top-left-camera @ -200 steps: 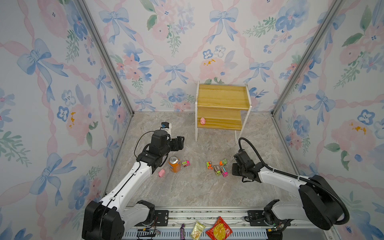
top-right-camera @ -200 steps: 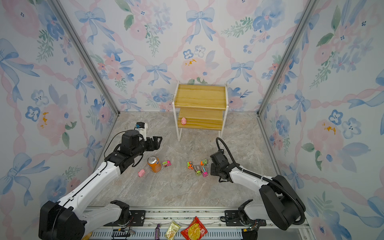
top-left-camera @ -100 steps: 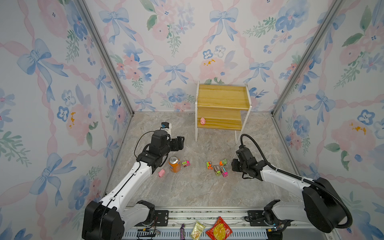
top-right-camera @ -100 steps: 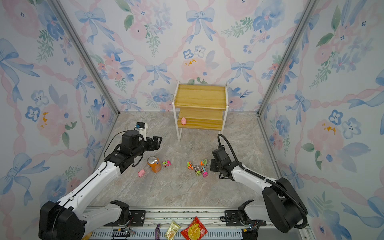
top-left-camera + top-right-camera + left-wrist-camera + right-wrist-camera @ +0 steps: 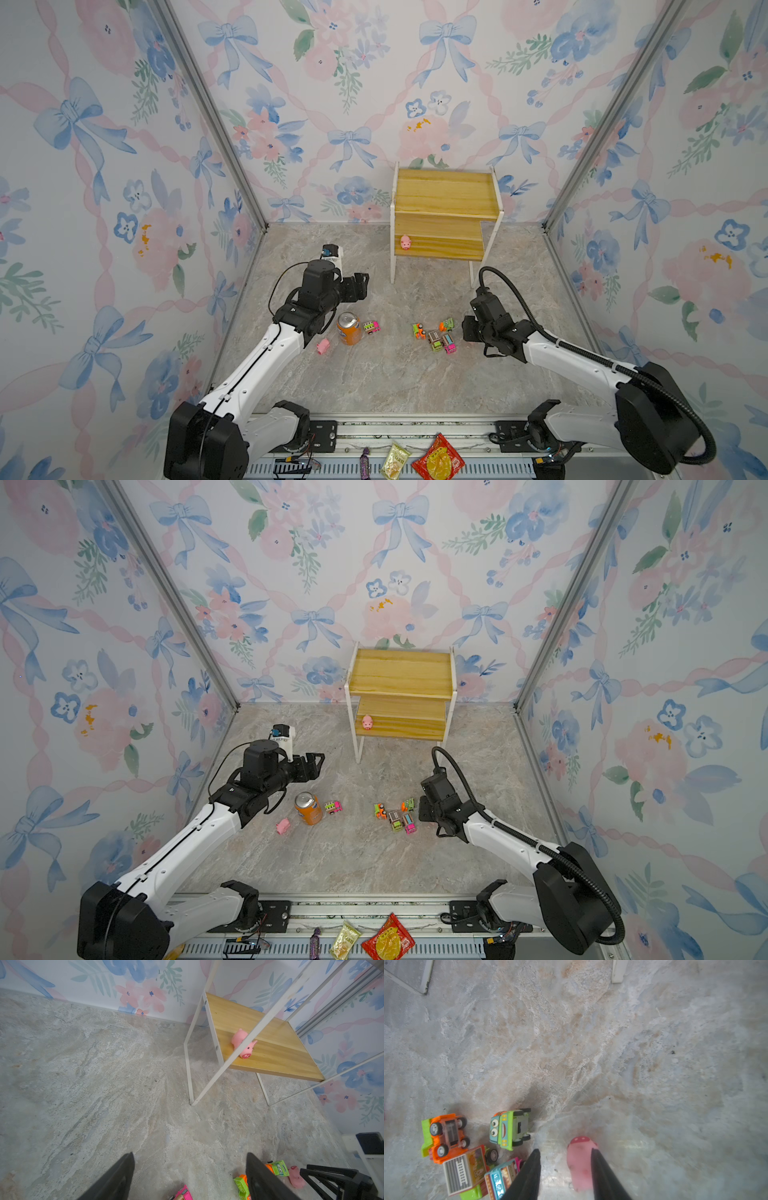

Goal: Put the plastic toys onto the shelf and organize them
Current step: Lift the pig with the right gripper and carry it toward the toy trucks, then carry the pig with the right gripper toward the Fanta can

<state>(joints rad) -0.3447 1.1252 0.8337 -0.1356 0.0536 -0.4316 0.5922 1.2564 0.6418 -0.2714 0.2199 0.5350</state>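
Right of middle on the bench (image 5: 654, 1043), the right pincer (image 5: 564, 1150) straddles a pig (image 5: 579, 1163) part open, the pig's long axis along the jaws, touching one, clear of the other. Further back the left pincer (image 5: 190, 1154) hangs wide open, empty. A second pig (image 5: 405, 242) sits on the lower board of the shelf (image 5: 446, 195).

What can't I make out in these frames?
- Pig by the right gripper: hidden behind that arm's wrist in both top views. The right wrist view does not show whether the gripper touches it.
- Trucks in the left wrist view: cut off by the picture's edge and blocked by the left gripper.
- Snack packets: clipped at the bottom edge in both top views.
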